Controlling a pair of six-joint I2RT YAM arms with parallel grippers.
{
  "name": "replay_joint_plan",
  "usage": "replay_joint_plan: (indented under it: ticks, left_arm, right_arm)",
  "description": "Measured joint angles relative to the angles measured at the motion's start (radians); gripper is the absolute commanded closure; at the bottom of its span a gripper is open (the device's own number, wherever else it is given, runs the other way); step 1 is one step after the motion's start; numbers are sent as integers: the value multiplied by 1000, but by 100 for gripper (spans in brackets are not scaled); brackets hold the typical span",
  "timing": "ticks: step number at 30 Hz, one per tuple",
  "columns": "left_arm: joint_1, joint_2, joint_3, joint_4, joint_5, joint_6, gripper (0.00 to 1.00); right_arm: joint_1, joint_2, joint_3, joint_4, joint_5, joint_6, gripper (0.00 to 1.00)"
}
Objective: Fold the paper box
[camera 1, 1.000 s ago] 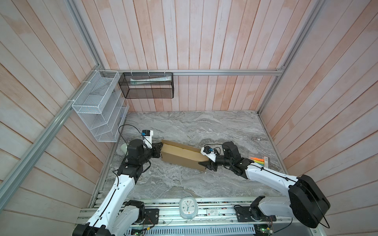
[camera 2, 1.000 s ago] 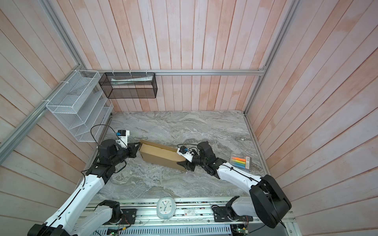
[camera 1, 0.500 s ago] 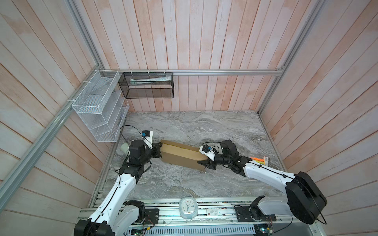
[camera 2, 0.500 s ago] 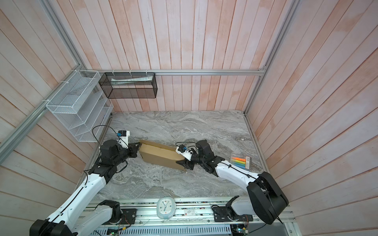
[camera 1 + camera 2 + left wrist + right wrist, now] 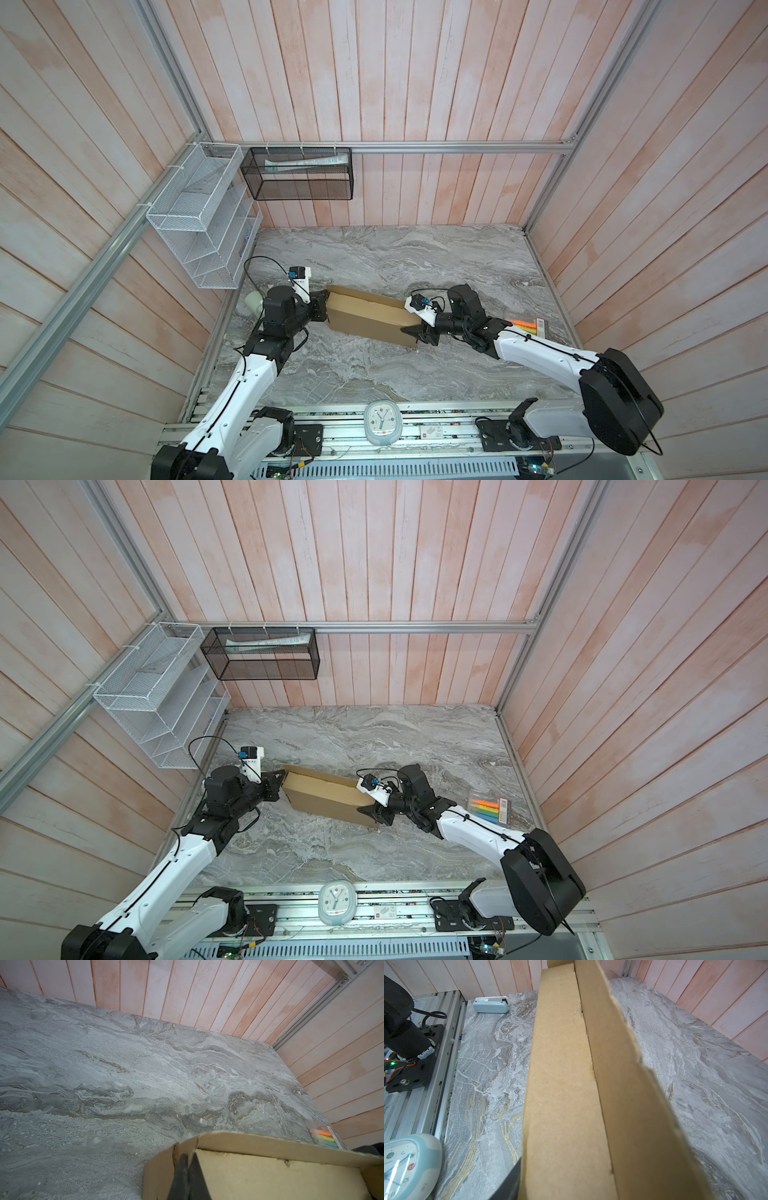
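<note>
You are pinching one end of the shallow brown cardboard box (image 5: 365, 318) on the tabletop (image 5: 395, 257) with the left gripper (image 5: 188, 1160). The right gripper (image 5: 415, 332) is straddling the other end, grip unclear. Nothing is shifting, so folding is pausing.

I find far half of tabletop (image 5: 395, 253) open. Centre blocked by paper box (image 5: 365, 318); marker pack (image 5: 528, 327) at right edge, clock (image 5: 382, 422) at near edge.

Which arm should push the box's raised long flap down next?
Right, probably. Left tool is pinched shut on the paper box's end wall, anchoring it; right tool sits at the flap.
</note>
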Motion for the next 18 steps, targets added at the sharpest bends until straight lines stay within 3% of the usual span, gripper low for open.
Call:
replay_joint_plan:
  ticks: [13, 18]
  left_arm:
    - [0, 0, -19, 34, -7, 0, 100]
    - [-2, 0, -35, 66, -15, 0, 100]
  right_arm:
    - [0, 8, 0, 22, 12, -21, 44]
    - [0, 8, 0, 22, 12, -26, 52]
